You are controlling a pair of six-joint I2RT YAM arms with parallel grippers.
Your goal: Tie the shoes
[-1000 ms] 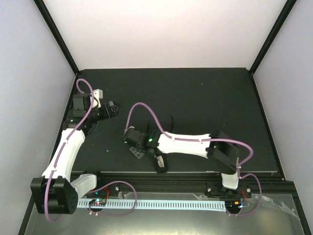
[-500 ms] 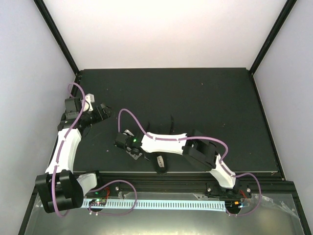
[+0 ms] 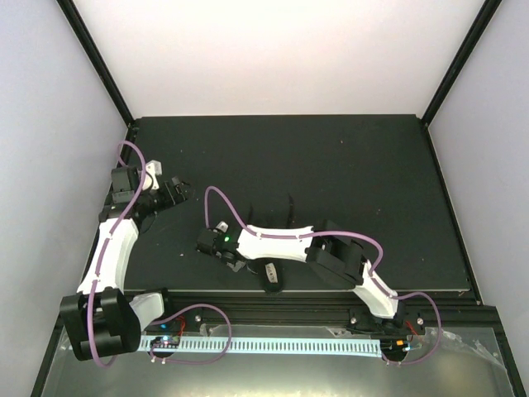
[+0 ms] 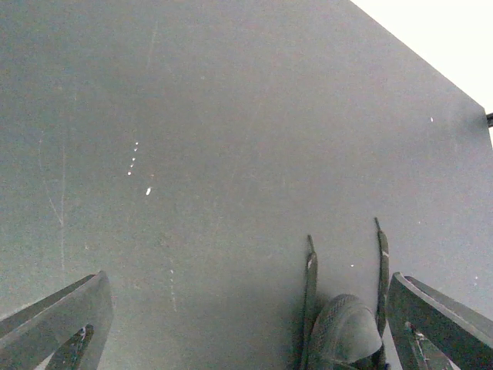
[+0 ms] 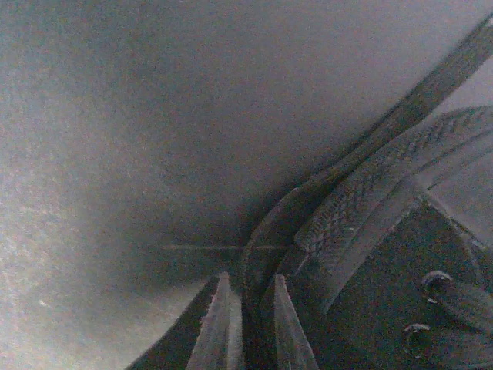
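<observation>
Right wrist view: my right hand (image 5: pixel 245 324) is nearly closed, apparently pinching a lace (image 5: pixel 258 239) of the black shoe (image 5: pixel 385 293), which lies near the front edge of the worktop (image 3: pixel 331 165). My left hand (image 4: pixel 250 324) hangs wide open, empty.

White-shelled arms (image 3: pixel 111 252), black joints, looping purple cables (image 3: pixel 216 189), green light (image 3: pixel 227 240).

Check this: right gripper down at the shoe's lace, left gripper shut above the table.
One point is wrong: the left gripper is wide open, not shut; the left wrist view shows its fingers far apart. The right gripper is indeed at the lace of the shoe.
</observation>
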